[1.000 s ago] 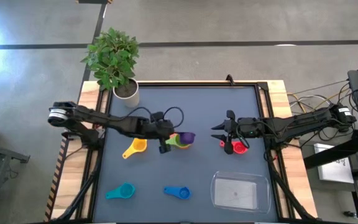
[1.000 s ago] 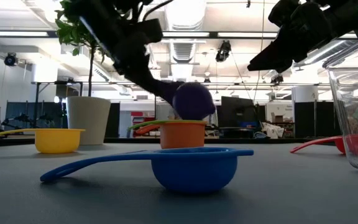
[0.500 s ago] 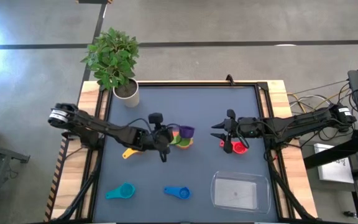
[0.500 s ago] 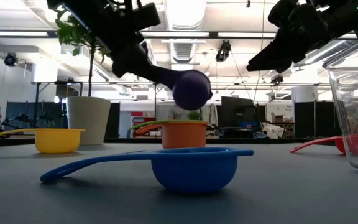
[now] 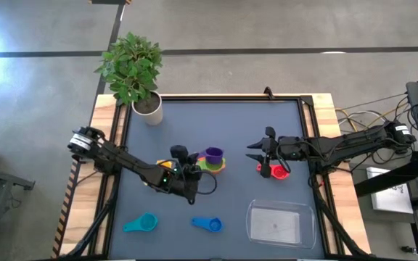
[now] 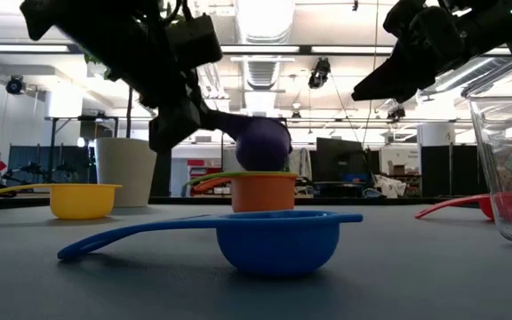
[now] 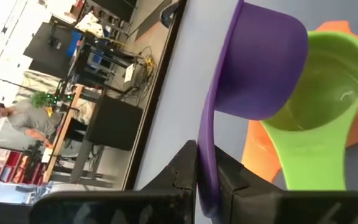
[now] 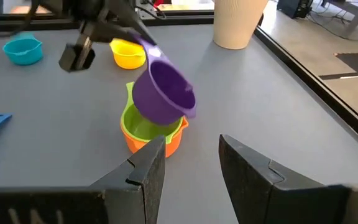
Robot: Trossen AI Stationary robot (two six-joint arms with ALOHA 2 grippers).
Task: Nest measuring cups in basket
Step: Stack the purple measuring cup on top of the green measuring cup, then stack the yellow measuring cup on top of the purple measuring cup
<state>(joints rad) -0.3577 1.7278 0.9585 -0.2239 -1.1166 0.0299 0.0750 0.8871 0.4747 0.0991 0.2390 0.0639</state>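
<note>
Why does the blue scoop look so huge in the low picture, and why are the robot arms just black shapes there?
In the low view the blue cup lies nearest the camera, so it looms large, and bright ceiling lights behind leave the left gripper a dark outline. In the high view the same cup looks small. In the left wrist view the purple cup looks big, and the room behind is washed out.
</note>
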